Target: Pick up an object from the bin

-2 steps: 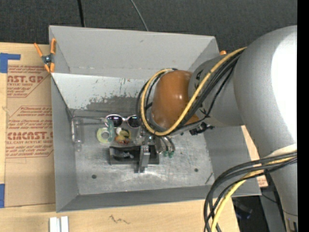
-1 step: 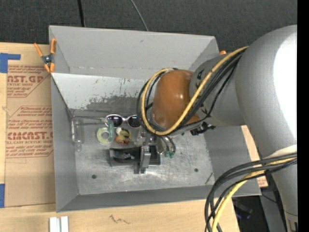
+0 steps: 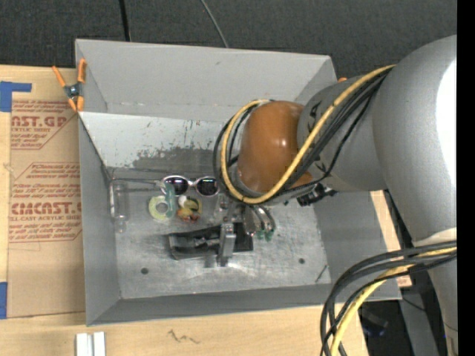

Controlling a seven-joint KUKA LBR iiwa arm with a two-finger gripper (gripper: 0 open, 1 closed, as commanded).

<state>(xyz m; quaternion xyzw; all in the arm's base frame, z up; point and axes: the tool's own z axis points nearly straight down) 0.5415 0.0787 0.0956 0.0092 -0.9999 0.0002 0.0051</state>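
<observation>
Low on the floor of the bin (image 3: 293,252), near its middle, the gripper (image 3: 225,249) sits at the right end of a long black thing (image 3: 187,244); you cannot tell how its jaws stand. Expect it stiff, fairly light and smooth: take it across its narrow middle

A dark grey floor (image 3: 297,13) (finely textured, like carpet) is seen across the top, crossed by a thin pale cable (image 3: 211,13) and a black rod (image 3: 122,6). A pale wooden desk (image 3: 223,334) is seen below.
</observation>
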